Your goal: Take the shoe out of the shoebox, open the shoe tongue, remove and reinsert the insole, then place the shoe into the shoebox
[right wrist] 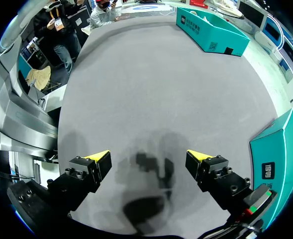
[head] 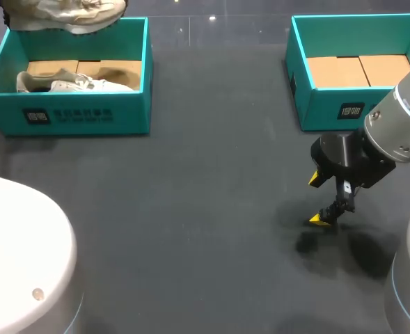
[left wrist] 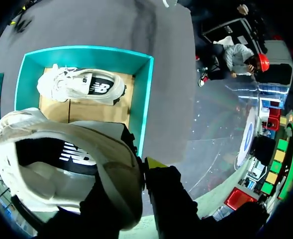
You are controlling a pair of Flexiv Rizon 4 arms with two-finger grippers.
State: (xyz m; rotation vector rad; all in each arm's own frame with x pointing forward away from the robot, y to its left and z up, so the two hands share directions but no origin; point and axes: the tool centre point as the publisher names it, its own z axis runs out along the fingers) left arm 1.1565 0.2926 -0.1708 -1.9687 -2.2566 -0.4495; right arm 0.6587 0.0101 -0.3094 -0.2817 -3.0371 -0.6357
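Note:
A white shoe hangs above the left teal shoebox, and my left gripper is shut on its heel wall, one finger inside and one outside. In the head view that shoe shows at the picture's upper edge over the box; the gripper itself is hidden there. A second white shoe stands upright in the box. My right gripper stands open well above the bare table, nothing between its fingers.
A second teal shoebox with only a cardboard floor stands at the back right, close beside my right arm. White rounded robot bases fill the near left and near right corners. Dark table lies between the boxes.

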